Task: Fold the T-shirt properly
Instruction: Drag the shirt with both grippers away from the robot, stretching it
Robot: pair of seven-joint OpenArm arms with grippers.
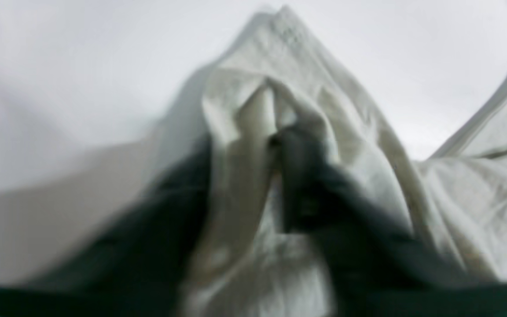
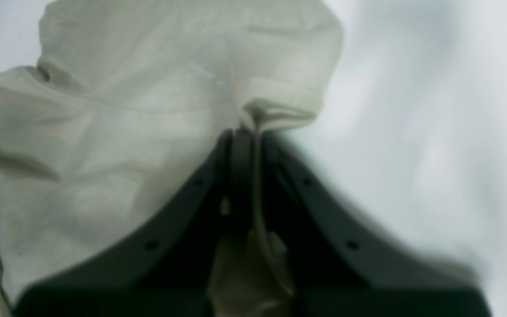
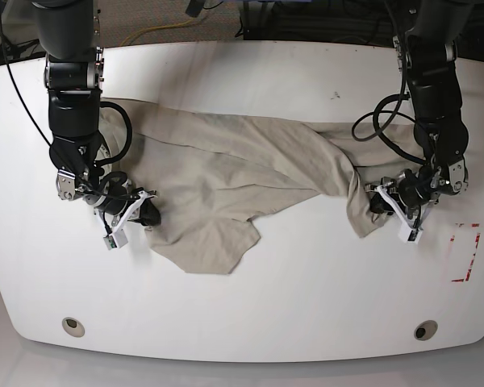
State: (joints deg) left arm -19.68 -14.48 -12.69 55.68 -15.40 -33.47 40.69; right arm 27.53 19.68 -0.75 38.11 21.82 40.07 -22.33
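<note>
The beige T-shirt [image 3: 226, 173] lies wrinkled and stretched across the white table [image 3: 250, 298] between the two arms. My left gripper [image 1: 275, 141], on the right of the base view [image 3: 381, 203], is closing on a bunched fold of the T-shirt [image 1: 359, 145]. My right gripper [image 2: 251, 132], on the left of the base view [image 3: 148, 214], is shut on an edge of the T-shirt [image 2: 148, 110]. Both wrist views are blurred. Cloth hides most of the left gripper's fingertips.
A red marked rectangle [image 3: 465, 252] sits at the table's right edge. Two round holes [image 3: 73, 326] [image 3: 424, 330] are near the front edge. Cables [image 3: 387, 121] loop beside the arms.
</note>
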